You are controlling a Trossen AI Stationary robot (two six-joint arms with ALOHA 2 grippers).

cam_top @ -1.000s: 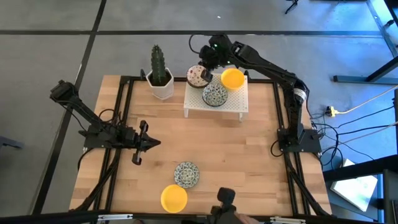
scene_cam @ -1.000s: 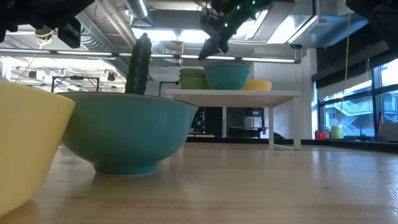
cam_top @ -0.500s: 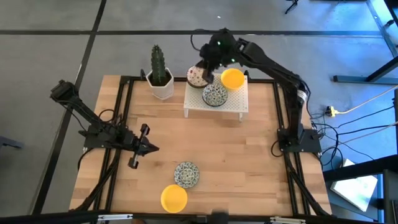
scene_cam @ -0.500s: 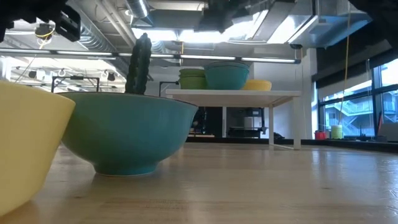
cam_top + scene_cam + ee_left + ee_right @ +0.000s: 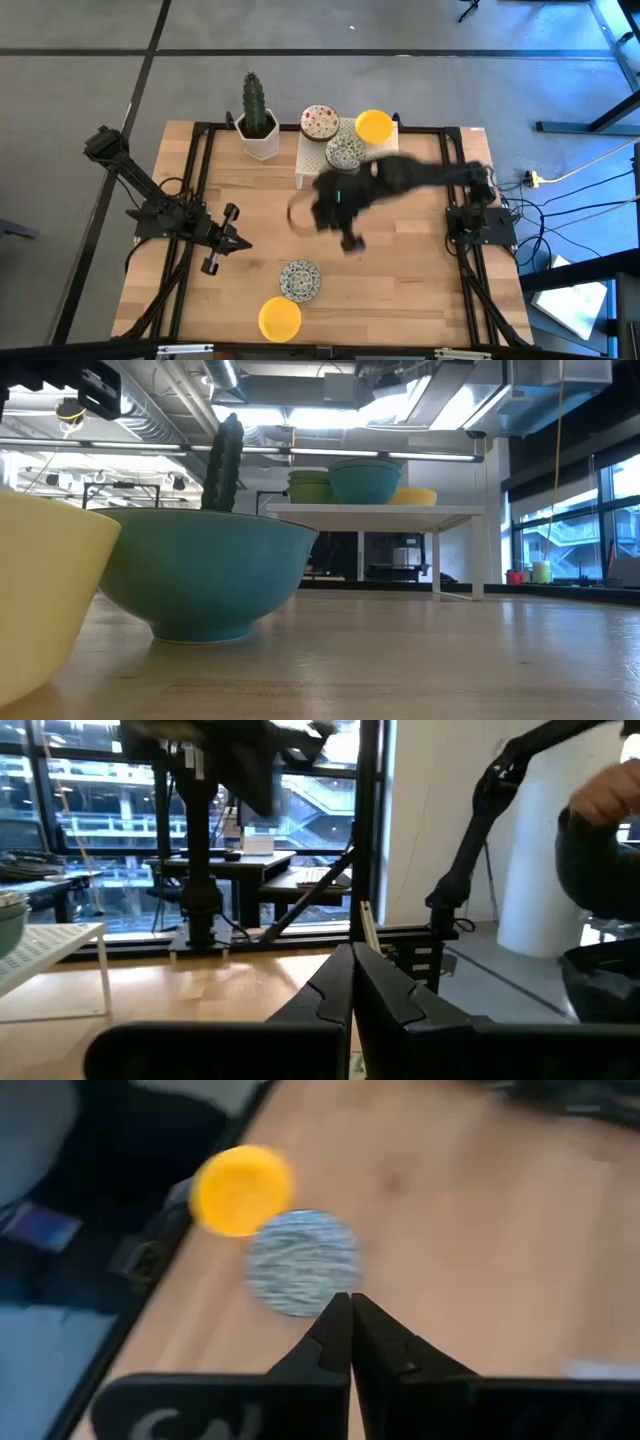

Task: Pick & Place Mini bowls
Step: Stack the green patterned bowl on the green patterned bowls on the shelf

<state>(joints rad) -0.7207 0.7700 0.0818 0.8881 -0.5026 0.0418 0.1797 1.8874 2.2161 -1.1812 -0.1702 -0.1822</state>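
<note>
The left tool, fingers pressed together, points across the wooden table toward the right arm's side.

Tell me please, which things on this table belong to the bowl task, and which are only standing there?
Belong to the task:
- red-speckled bowl, on the white rack
- blue-green bowl, on the rack
- yellow bowl, on the rack
- blue-green bowl, on the table
- yellow bowl, at the table's near edge

Only standing there:
- cactus pot
</note>
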